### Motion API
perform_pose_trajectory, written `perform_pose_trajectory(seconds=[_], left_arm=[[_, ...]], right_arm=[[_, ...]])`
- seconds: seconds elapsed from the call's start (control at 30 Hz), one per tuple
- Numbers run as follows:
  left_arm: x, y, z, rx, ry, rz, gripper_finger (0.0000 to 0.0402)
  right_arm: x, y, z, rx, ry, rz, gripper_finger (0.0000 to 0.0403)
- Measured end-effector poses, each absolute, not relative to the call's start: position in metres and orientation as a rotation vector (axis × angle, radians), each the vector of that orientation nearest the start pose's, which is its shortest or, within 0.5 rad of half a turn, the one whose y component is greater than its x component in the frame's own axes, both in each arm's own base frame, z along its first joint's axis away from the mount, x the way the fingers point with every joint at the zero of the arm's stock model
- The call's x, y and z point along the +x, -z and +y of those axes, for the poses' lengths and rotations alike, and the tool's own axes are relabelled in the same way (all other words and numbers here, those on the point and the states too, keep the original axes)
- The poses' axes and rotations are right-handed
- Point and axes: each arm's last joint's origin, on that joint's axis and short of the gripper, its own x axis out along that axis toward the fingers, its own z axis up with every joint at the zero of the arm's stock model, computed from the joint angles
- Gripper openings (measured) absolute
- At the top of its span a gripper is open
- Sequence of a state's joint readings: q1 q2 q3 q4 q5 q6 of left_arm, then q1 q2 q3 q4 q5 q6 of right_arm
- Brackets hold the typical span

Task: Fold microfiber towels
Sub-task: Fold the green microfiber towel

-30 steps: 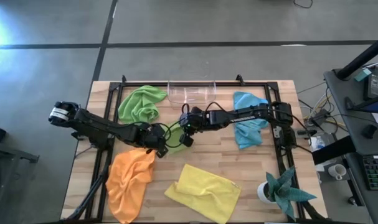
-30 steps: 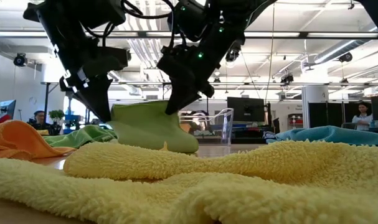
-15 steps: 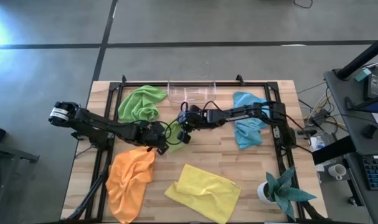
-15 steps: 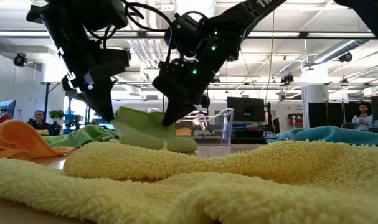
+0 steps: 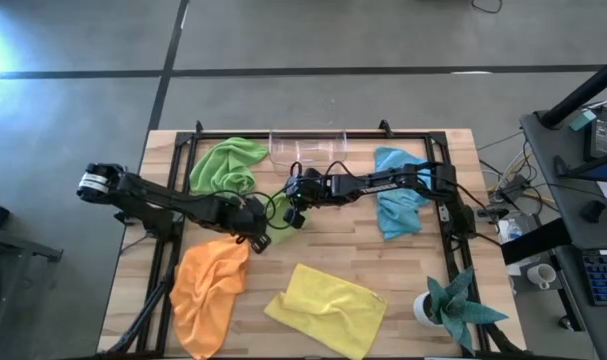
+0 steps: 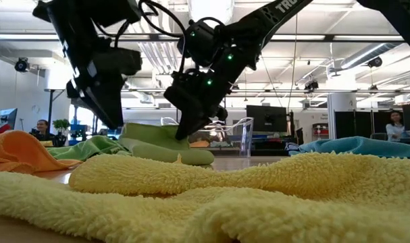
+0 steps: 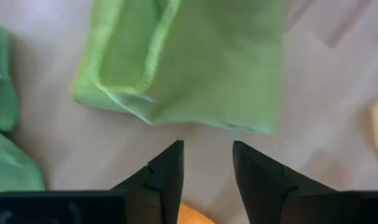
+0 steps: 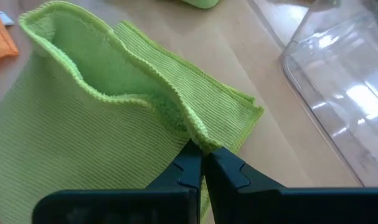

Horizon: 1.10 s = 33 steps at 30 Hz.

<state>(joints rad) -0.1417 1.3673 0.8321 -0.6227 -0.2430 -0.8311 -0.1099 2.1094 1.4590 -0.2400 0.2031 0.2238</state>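
Tabletop (image 5: 423, 290) of pale wood carried five microfiber towels, listed here from the widest spread to the smallest. The orange towel (image 5: 208, 290) lay rumpled at the left front and the yellow towel (image 5: 328, 305) mostly flat at the centre front; a second lime green towel (image 5: 226, 167) sat bunched at the left rear and the light blue towel (image 5: 398, 190) bunched at the right rear, all four unfolded and none held. The lime green towel being folded (image 8: 83, 155) lay at the table's centre, doubled over itself into a compact pad, between the two arms. The right gripper (image 8: 203, 163) was pinched shut on this towel's raised upper edge, as the right wrist view showed, with the clear plastic bin (image 8: 338, 93) just beside it. The left gripper (image 7: 206, 163) hung just off the near edge of the same towel, its fingers parted and empty, with bare wood between them. A teal plant in a white pot (image 5: 448, 303) stood at the right front corner. Judged from this layout, one towel was partly folded and four remained to be folded, so the task stood in its early part.
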Motion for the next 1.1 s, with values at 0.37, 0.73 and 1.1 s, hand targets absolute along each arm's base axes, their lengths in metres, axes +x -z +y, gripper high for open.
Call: perform_pose_trajectory(seconds=[0.37,0.73,1.1], left_arm=[[0.229,-0.236,-0.027,-0.576,-0.471,0.909,0.0127],[0.226,-0.24,-0.027,-0.58,-0.469,0.885,0.0128],[0.227,-0.237,-0.027,-0.575,-0.474,0.895,0.0128]], right_arm=[[0.449,-0.163,-0.058,0.174,0.394,0.816,0.0009],[0.449,-0.163,-0.06,0.174,0.396,0.811,0.0009],[0.451,-0.165,-0.064,0.204,0.414,0.779,0.0086]])
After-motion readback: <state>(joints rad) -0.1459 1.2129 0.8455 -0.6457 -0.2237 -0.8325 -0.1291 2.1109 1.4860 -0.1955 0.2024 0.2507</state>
